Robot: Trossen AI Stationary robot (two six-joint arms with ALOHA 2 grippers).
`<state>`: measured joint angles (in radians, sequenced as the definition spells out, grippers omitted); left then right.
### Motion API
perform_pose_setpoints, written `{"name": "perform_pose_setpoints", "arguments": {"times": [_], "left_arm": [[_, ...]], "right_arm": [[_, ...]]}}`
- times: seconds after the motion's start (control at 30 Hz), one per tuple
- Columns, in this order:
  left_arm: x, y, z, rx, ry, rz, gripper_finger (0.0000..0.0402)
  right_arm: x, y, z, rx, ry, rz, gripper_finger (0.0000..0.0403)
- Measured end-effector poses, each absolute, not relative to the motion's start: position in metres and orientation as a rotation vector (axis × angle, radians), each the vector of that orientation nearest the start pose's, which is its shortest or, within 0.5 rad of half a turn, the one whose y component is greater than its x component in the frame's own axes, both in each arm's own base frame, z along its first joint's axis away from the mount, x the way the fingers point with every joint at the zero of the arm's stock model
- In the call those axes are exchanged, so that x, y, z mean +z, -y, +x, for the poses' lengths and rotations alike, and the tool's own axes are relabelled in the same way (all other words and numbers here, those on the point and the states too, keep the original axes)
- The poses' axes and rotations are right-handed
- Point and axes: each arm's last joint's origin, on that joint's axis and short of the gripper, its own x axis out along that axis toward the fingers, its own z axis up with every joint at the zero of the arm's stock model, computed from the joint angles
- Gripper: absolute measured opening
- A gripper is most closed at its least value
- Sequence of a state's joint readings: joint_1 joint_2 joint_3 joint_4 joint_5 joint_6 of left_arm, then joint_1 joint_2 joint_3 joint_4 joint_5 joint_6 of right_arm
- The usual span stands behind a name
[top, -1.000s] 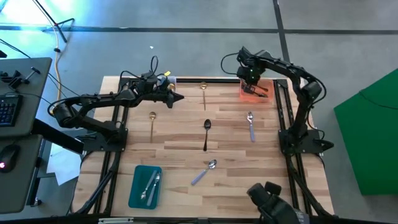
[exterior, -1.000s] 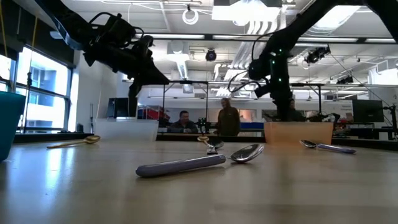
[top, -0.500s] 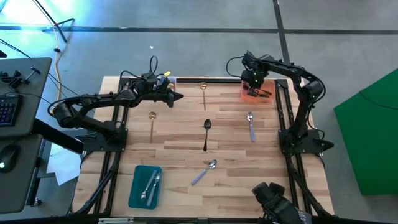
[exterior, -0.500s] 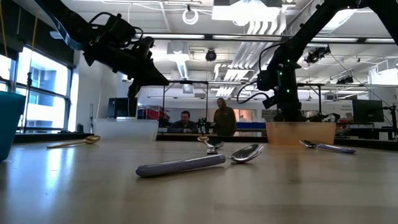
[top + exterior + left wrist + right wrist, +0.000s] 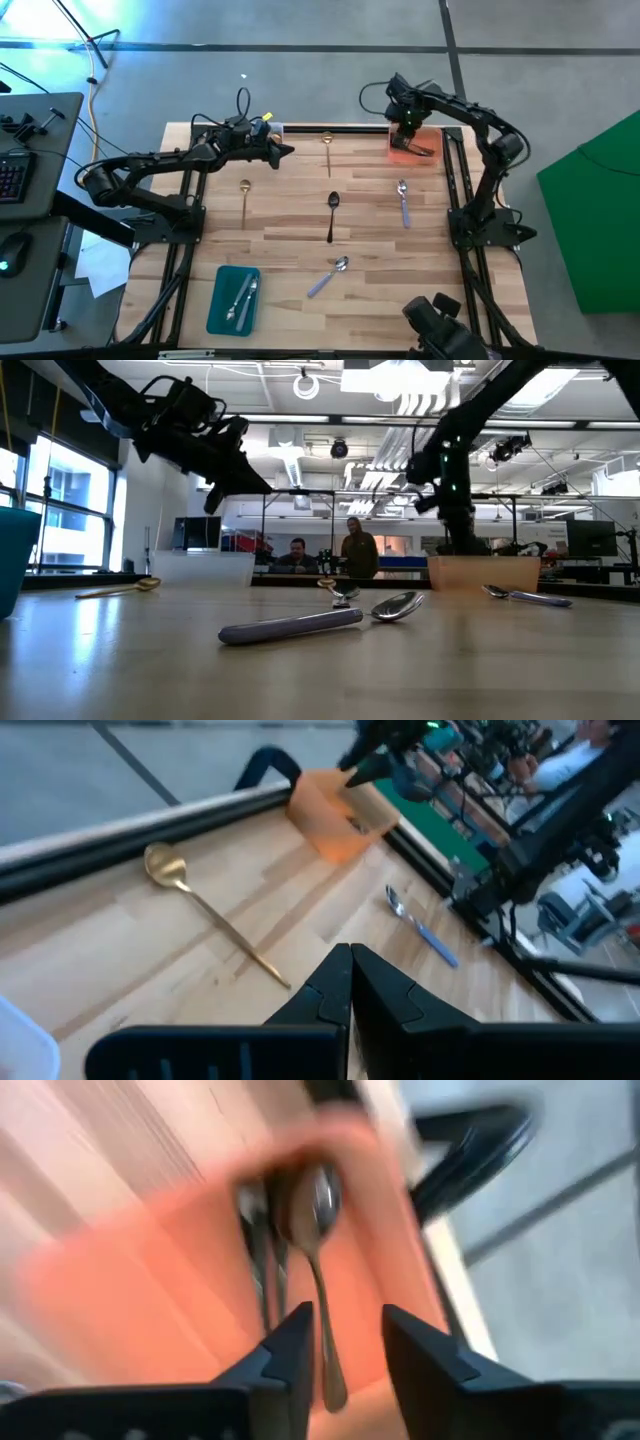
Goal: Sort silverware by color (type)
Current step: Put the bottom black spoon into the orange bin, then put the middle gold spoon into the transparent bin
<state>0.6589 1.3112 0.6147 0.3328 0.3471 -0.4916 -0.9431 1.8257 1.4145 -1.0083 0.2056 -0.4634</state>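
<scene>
The step in hand is judged to be the release of a black spoon into the orange tray (image 5: 412, 146) at about one o'clock on the surface (image 5: 290, 230), and it is done well if the right hand (image 5: 335, 1342), seen spread and empty above the dark spoons (image 5: 318, 1270) already lying in the tray, is lifted straight up so that nothing is dragged out. The left hand (image 5: 350, 982), pressed together and holding nothing, is held over the far edge at about eleven o'clock, near a clear tray (image 5: 203, 567). The next black spoon (image 5: 332, 214) lies at the centre; gold spoons lie at twelve (image 5: 327, 150) and ten o'clock (image 5: 245, 197), lilac-handled silver ones at two (image 5: 403, 202) and six o'clock (image 5: 328, 277). A teal tray (image 5: 233, 298) at seven o'clock holds silver pieces. Beyond the surface, an open workshop with people (image 5: 358, 547) is seen.
</scene>
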Motion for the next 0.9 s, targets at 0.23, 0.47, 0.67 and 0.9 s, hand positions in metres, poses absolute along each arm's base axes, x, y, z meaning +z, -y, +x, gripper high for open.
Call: {"name": "perform_pose_setpoints", "arguments": {"times": [0.23, 0.47, 0.67, 0.9], "left_arm": [[0.234, -0.136, 0.211, 0.438, -0.210, -0.618, 0.0000], [0.242, -0.103, 0.191, 0.592, -0.338, -0.614, 0.0000], [0.230, -0.079, 0.172, 0.759, -0.534, -0.727, 0.0000], [0.206, -0.062, 0.161, 0.916, -0.813, -0.798, 0.0005]], "right_arm": [[0.278, 0.262, 0.200, -0.584, -0.989, 0.383, 0.0007], [0.289, 0.209, 0.203, -0.558, -0.626, 0.397, 0.0009], [0.267, 0.158, 0.207, -0.499, -0.484, 0.488, 0.0005], [0.253, 0.119, 0.215, -0.479, -0.340, 0.560, 0.0001]]}}
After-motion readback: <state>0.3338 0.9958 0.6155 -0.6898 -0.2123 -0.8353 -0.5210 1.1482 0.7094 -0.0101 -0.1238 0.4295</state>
